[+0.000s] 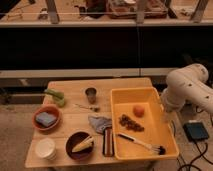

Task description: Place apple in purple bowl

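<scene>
The apple (138, 110) is a small orange-red fruit lying in the yellow tray (120, 95) on the right part of the wooden table. The purple bowl (75, 140) stands near the table's front edge, left of the tray, with a yellow item (82, 145) in it. My white arm (187, 87) stands to the right of the tray. Its gripper (169, 119) hangs well above the table by the tray's right rim, away from the apple and partly hidden.
In the tray lie a dark clump of grapes (131, 123) and a brush (142, 143). On the table are an orange bowl (42, 111) with a blue sponge, a white cup (45, 148), a metal cup (91, 94), a green item (56, 96), a grey cloth (99, 122) and a dark bar (108, 141).
</scene>
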Controlling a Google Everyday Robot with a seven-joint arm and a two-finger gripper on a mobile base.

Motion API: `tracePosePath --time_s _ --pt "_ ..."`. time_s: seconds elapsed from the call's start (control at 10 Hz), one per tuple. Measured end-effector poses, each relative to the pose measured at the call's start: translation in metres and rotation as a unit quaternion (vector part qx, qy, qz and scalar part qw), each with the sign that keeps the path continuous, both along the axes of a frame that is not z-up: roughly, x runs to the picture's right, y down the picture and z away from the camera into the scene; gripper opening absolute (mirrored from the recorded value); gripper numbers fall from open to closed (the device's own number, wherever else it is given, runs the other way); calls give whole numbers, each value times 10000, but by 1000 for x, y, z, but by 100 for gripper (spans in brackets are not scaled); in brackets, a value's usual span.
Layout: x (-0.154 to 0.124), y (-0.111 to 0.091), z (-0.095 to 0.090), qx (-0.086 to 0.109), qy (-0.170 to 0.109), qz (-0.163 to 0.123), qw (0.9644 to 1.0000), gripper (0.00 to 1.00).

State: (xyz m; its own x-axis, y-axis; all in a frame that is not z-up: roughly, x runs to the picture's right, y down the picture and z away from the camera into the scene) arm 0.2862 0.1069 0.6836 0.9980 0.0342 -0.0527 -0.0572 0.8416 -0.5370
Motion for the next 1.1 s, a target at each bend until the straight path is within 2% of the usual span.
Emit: tracePosePath --time_s 1.0,1.1 --pt "0 0 -1 7 3 -16 10000 65" --pt "-1 -3 0 77 7 -78 9999 65"
